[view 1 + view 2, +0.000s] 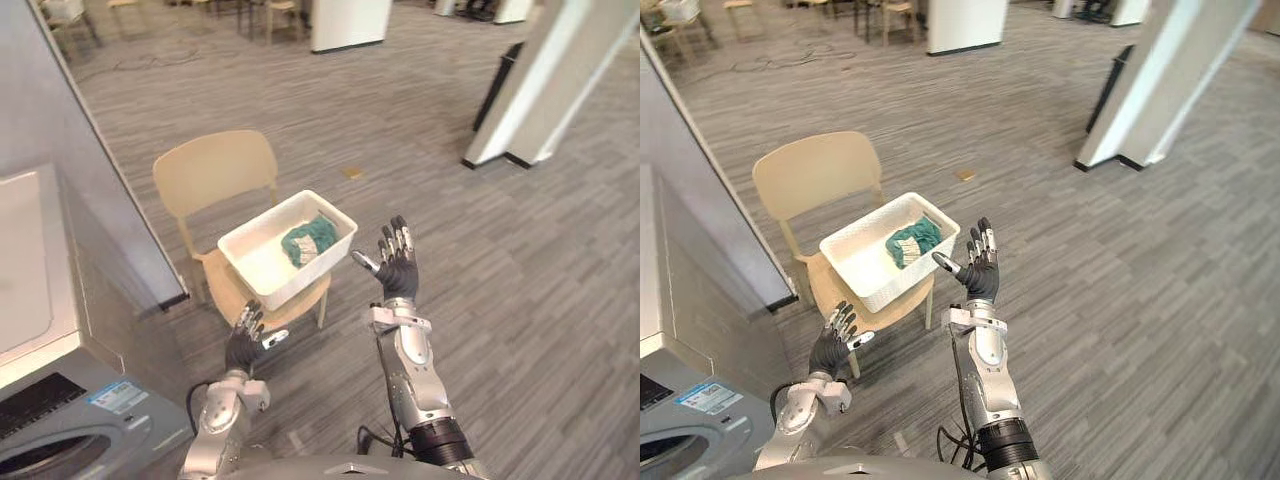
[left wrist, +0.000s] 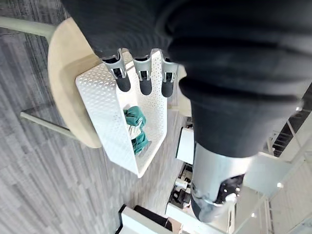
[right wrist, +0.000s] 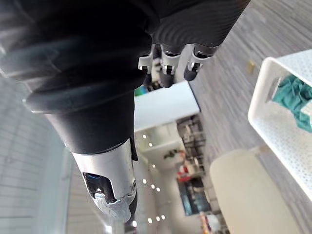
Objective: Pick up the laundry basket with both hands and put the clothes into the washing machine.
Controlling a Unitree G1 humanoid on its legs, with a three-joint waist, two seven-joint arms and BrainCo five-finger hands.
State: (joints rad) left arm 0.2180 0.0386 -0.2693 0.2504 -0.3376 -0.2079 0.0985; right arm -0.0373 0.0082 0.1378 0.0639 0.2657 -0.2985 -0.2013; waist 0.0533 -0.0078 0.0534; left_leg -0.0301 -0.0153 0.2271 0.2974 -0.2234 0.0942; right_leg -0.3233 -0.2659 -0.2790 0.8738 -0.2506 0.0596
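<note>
Left hand [image 1: 245,341] and right hand [image 1: 397,268] hover near basket [image 1: 262,258] holding cloth [image 1: 308,240].

The laundry basket [image 1: 262,262] was a white rectangular tub with perforated walls. It sat upright and turned at an angle on the seat of a pale chair [image 1: 215,170]. The clothes [image 1: 308,240] were a crumpled bundle of teal and white cloth lying inside the basket, toward its right end. The washing machine [image 1: 70,425] stood at the near left, grey-fronted with a white top, the curved rim of its front opening partly in view.
</note>
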